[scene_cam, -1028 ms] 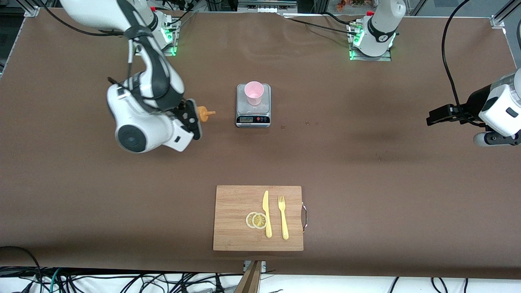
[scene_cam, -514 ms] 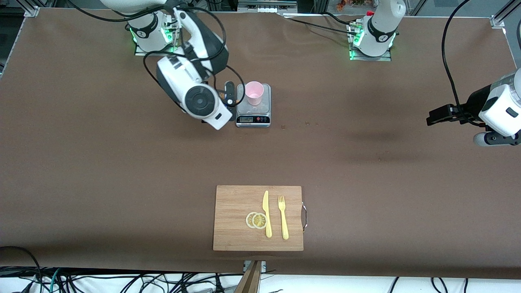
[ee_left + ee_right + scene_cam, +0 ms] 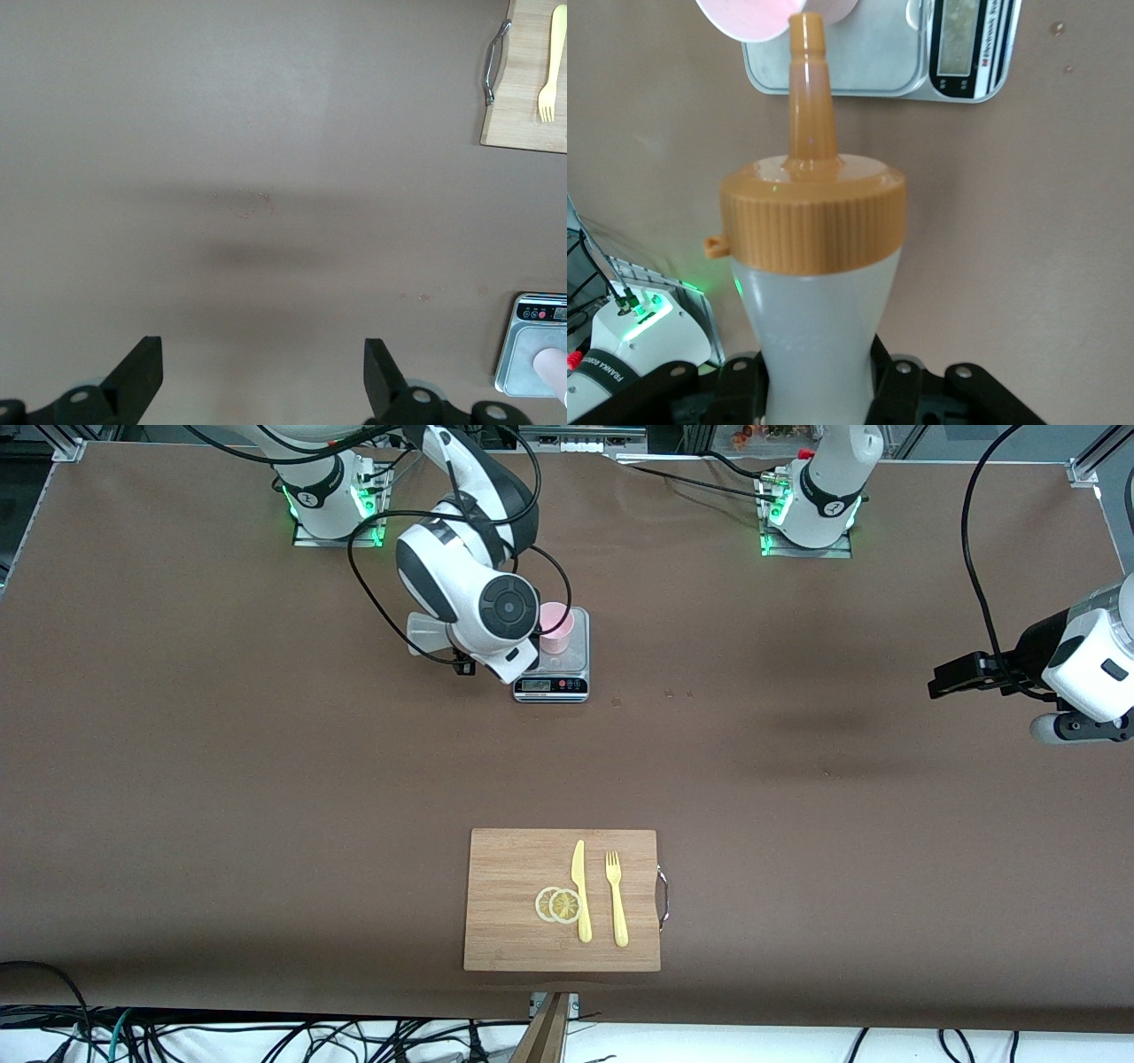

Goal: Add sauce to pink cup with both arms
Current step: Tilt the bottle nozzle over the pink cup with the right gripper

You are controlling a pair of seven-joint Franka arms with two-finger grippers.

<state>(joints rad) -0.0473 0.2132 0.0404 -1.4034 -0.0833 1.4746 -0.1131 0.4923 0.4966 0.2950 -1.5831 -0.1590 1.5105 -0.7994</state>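
- My right gripper (image 3: 818,390) is clamped on the sauce bottle (image 3: 815,292), tipped with its orange nozzle (image 3: 808,88) pointing at the pink cup's (image 3: 558,625) rim.
- The cup stands on the grey scale (image 3: 567,666).
- My left gripper (image 3: 266,394) waits with its fingers spread wide and empty, over bare table (image 3: 797,779) at its own end.
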